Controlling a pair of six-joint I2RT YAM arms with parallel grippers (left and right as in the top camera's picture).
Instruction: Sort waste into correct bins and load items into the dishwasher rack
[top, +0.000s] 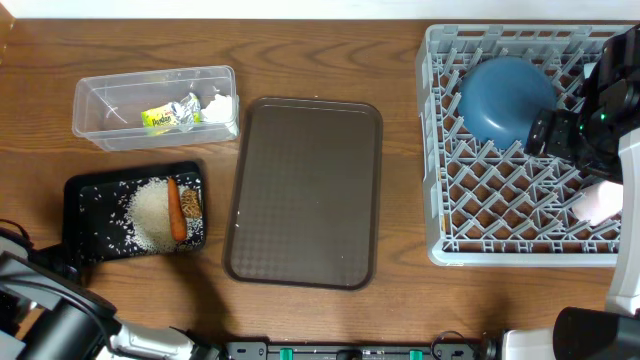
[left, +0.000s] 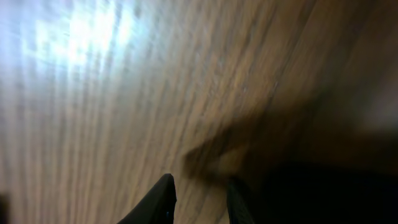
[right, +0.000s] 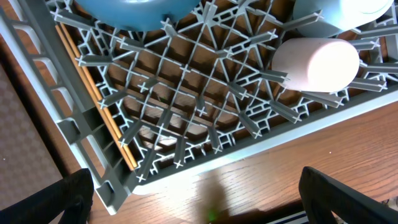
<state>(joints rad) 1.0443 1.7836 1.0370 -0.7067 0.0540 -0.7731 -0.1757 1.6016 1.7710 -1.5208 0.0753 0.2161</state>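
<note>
Seemingly sorted. R gripper (right: 199, 196) spread wide, empty, at rack (right: 261, 149) edge; cup (right: 314, 62), lying sideways, could be knocked on withdrawal. L gripper (left: 200, 190) narrowly apart, empty.

Brown wood-grain table (top: 320, 60), straight lengthwise grain, bright glare across one patch

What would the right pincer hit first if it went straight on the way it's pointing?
Probably the dishwasher rack, its near rim just beyond a strip of table; depth is unclear.
</note>
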